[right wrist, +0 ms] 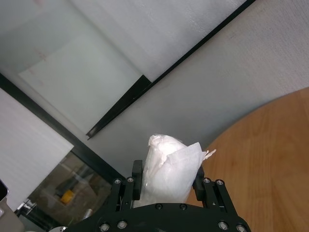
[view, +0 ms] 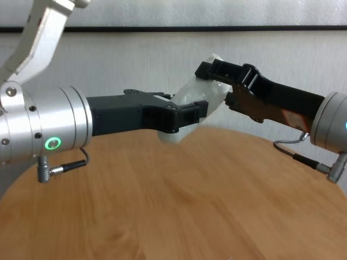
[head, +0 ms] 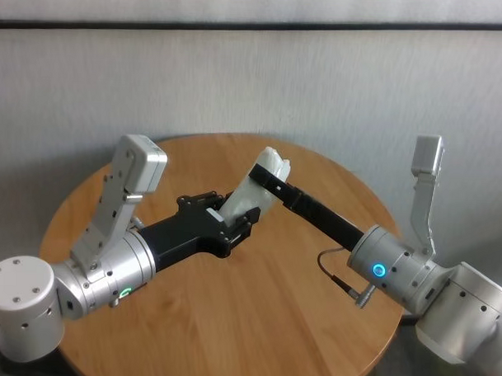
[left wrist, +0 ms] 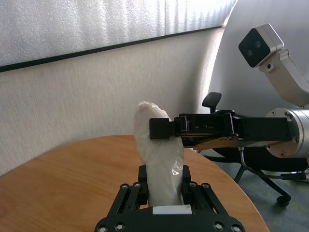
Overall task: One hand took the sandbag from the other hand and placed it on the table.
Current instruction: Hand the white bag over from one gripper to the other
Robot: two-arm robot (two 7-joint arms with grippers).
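Note:
The white lumpy sandbag [head: 255, 192] hangs tilted in the air above the round wooden table [head: 230, 319], held at both ends. My left gripper [head: 233, 224], with the green ring, is shut on its lower end. My right gripper [head: 268, 176], with the blue ring, is shut across its upper end. In the left wrist view the sandbag [left wrist: 161, 164] stands between my left fingers [left wrist: 143, 175] and the right gripper [left wrist: 164, 128] clamps it higher up. The right wrist view shows the sandbag [right wrist: 169, 169] between the right fingers [right wrist: 137, 176]. The chest view shows the sandbag [view: 198, 92] off the table [view: 162, 189].
A pale wall stands right behind the table's far edge. A black office chair [left wrist: 212, 101] stands on the floor beyond the table's right side. A grey cable [head: 335, 269] loops from my right wrist above the tabletop.

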